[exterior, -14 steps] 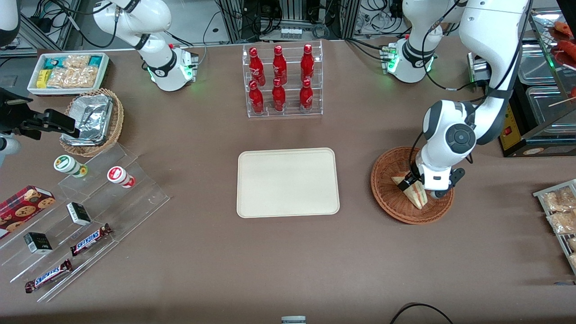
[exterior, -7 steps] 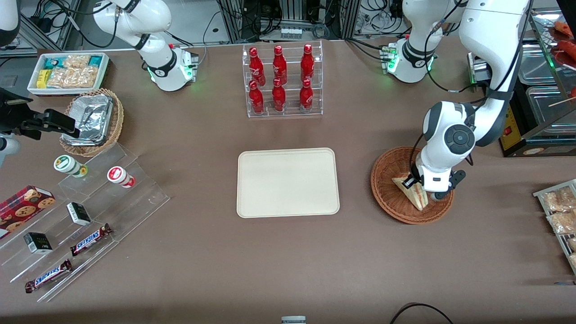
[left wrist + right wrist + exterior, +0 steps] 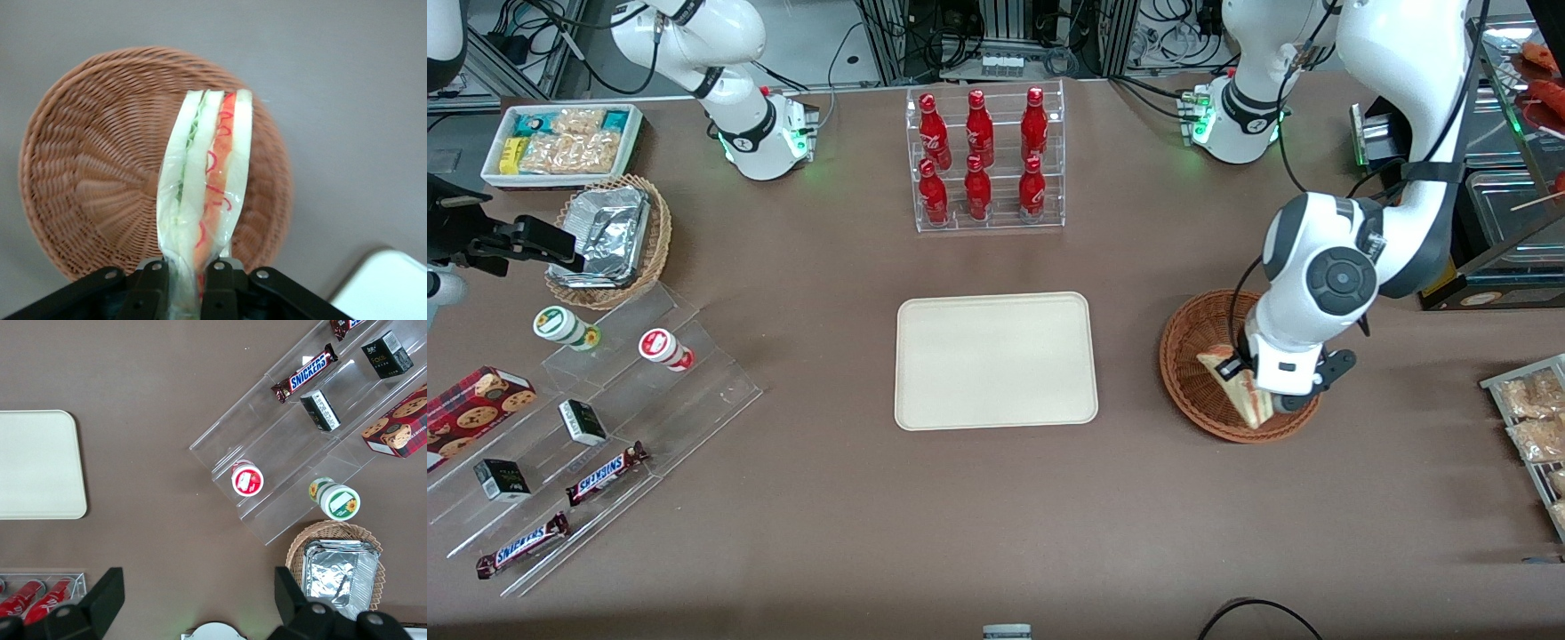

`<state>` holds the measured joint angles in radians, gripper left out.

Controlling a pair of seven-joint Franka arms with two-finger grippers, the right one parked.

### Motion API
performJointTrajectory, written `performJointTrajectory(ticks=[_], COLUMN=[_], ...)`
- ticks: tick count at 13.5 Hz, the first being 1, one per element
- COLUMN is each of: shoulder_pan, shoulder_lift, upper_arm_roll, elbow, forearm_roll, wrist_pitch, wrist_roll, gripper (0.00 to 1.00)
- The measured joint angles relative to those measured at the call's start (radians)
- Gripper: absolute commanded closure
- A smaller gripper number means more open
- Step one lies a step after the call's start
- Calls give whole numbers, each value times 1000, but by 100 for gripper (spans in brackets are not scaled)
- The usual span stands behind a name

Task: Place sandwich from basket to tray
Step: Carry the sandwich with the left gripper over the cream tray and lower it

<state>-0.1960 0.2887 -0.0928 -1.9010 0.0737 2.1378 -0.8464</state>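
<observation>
The sandwich, a wrapped wedge of white bread with red-orange and green filling, hangs in my left gripper, lifted above the reddish-brown wicker basket. In the left wrist view the gripper is shut on the sandwich's wrapped end, and the basket lies empty below it. The cream-beige tray lies flat at the table's middle, toward the parked arm from the basket; one rounded corner shows in the left wrist view and part of it in the right wrist view.
A clear rack of red bottles stands farther from the front camera than the tray. A clear stepped shelf with snack bars and cups, a tan wicker basket with foil containers and a white box of snacks lie toward the parked arm's end.
My left gripper has risen with the sandwich held in it; the sandwich has come up off the basket floor and shifted slightly nearer the front camera.
</observation>
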Motion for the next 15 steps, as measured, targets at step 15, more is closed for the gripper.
performJointTrajectory(ticks=[15], shoulder_pan=[-454], shoulder_lift=[470], upper_arm_roll=[-10], elbow=[594], forearm_roll=[-92], wrist_pitch=[-164], wrist_roll=[-95], gripper=[100])
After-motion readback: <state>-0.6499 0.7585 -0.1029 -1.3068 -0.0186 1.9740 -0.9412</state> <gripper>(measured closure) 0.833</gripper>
